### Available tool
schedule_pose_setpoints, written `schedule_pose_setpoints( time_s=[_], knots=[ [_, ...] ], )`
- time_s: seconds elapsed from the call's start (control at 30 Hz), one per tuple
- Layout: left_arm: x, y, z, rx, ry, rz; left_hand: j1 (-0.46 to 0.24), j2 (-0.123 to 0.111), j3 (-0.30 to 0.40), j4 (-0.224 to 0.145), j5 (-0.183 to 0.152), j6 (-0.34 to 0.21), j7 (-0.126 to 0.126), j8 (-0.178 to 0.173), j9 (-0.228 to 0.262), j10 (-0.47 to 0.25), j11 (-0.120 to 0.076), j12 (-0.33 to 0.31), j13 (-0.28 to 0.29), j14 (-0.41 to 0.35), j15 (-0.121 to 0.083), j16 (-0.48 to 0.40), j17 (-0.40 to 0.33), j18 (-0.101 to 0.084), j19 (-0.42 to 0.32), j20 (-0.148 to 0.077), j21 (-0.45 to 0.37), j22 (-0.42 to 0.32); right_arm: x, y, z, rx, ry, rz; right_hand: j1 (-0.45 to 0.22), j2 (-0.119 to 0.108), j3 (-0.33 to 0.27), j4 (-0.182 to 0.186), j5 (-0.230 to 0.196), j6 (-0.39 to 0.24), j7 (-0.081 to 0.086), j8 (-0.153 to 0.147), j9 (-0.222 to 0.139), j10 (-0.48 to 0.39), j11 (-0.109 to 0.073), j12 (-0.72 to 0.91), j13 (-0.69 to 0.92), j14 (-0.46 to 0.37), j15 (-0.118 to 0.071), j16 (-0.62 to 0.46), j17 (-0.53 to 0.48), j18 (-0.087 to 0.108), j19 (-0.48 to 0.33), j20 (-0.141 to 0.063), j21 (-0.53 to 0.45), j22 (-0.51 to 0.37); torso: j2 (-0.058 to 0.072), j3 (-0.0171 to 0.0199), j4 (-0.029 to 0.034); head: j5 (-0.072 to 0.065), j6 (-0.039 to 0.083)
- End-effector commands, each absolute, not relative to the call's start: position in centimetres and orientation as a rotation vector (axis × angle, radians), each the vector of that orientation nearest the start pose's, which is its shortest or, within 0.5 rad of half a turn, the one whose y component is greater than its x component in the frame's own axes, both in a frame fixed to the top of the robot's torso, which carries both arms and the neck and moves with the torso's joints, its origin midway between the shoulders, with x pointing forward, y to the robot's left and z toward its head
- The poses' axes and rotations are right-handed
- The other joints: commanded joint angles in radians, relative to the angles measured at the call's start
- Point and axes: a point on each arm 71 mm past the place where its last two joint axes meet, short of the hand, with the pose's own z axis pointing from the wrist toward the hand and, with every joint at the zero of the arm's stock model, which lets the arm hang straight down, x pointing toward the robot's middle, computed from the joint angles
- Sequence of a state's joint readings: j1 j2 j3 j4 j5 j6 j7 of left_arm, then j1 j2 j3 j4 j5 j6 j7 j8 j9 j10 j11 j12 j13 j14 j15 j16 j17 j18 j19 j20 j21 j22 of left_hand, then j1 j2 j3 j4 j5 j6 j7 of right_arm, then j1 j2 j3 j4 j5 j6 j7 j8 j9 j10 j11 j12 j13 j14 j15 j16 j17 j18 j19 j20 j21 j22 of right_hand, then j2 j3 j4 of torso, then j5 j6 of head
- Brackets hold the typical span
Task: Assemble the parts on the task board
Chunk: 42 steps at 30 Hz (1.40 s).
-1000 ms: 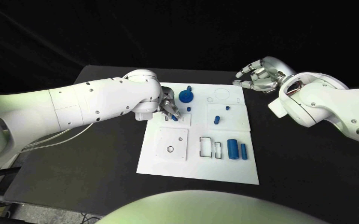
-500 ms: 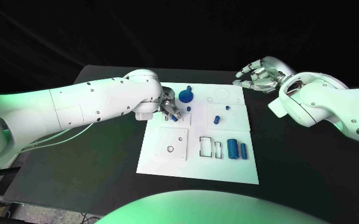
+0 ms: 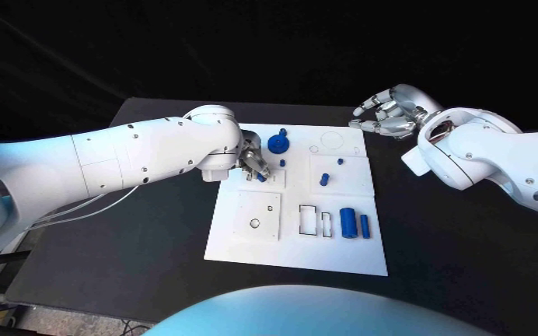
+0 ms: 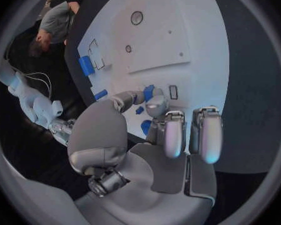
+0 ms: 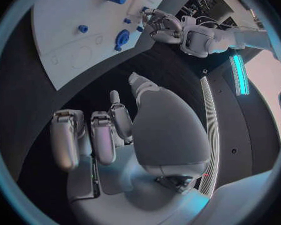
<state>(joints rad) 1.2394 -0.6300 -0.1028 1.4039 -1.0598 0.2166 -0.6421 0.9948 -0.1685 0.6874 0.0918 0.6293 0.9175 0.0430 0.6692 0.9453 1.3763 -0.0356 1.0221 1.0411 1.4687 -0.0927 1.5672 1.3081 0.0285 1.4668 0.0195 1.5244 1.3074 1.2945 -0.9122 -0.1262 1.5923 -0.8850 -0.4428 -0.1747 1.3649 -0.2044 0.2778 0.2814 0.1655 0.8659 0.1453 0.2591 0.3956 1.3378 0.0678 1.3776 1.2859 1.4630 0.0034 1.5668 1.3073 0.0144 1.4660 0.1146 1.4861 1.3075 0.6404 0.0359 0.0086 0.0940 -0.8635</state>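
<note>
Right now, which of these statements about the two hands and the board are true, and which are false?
1. The left hand is over the task board and pinches a small blue part. True.
2. The right hand holds a blue cylinder. False: it holds nothing, and its fingers are curled, above the table beside the board's far right corner.
3. Two blue cylinders lie side by side near the board's right edge. True.
4. The blue gear-like part lies on the black table off the board. False: it is on the board, at its far side.
</note>
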Motion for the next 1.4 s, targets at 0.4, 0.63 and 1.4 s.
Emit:
schedule_pose_setpoints(
  time_s=[0.4, 0.63, 1.4],
  knots=[
    [48.07, 15.51, -23.47, -0.171, 2.385, -0.363, 0.003, 0.013, 0.177, -0.173, -0.003, 0.006, -0.012, 0.013, 0.004, 0.011, -0.003, 0.002, 0.001, 0.102, -0.009, 0.004, 0.263, -0.014, 0.066, -0.007, 0.007, 0.222, 48.23, -23.13, -17.26, 0.456, 1.734, 0.771, -0.013, -0.002, 0.006, 0.002, 0.005, 0.003, -0.002, 0.006, 0.002, -0.001, -0.003, -0.005, -0.001, 0.105, -0.007, 0.001, 0.255, 0.010, 0.050, -0.009, -0.005, 0.220, 0.001, -0.0004, 0.0017, 0.002, -0.003],
    [47.94, 15.47, -23.55, -0.188, 2.371, -0.382, -0.001, 0.013, 0.184, -0.176, -0.014, 0.007, -0.012, 0.016, 0.005, 0.013, -0.003, 0.002, -0.001, 0.102, -0.010, 0.004, 0.263, -0.015, 0.068, -0.008, 0.010, 0.225, 48.23, -23.14, -17.26, 0.456, 1.735, 0.771, -0.015, -0.002, 0.007, 0.002, 0.005, 0.003, -0.002, 0.006, 0.002, 0.000, -0.003, -0.004, 0.000, 0.105, -0.007, 0.001, 0.254, 0.010, 0.050, -0.010, -0.005, 0.220, 0.001, -0.0005, 0.0026, 0.004, -0.006],
    [47.88, 14.97, -24.33, -0.113, 2.340, -0.348, -0.004, 0.014, 0.190, -0.177, -0.024, 0.004, -0.012, 0.018, 0.005, 0.017, -0.003, 0.003, -0.001, 0.102, -0.011, 0.004, 0.263, -0.017, 0.074, -0.009, 0.016, 0.231, 48.24, -23.11, -17.31, 0.456, 1.737, 0.771, -0.017, -0.002, 0.007, 0.003, 0.006, 0.003, -0.002, 0.006, 0.003, 0.000, -0.003, -0.005, -0.001, 0.105, -0.007, 0.001, 0.254, 0.010, 0.050, -0.010, -0.006, 0.220, 0.001, -0.0008, 0.0003, 0.005, -0.009]
  ],
)
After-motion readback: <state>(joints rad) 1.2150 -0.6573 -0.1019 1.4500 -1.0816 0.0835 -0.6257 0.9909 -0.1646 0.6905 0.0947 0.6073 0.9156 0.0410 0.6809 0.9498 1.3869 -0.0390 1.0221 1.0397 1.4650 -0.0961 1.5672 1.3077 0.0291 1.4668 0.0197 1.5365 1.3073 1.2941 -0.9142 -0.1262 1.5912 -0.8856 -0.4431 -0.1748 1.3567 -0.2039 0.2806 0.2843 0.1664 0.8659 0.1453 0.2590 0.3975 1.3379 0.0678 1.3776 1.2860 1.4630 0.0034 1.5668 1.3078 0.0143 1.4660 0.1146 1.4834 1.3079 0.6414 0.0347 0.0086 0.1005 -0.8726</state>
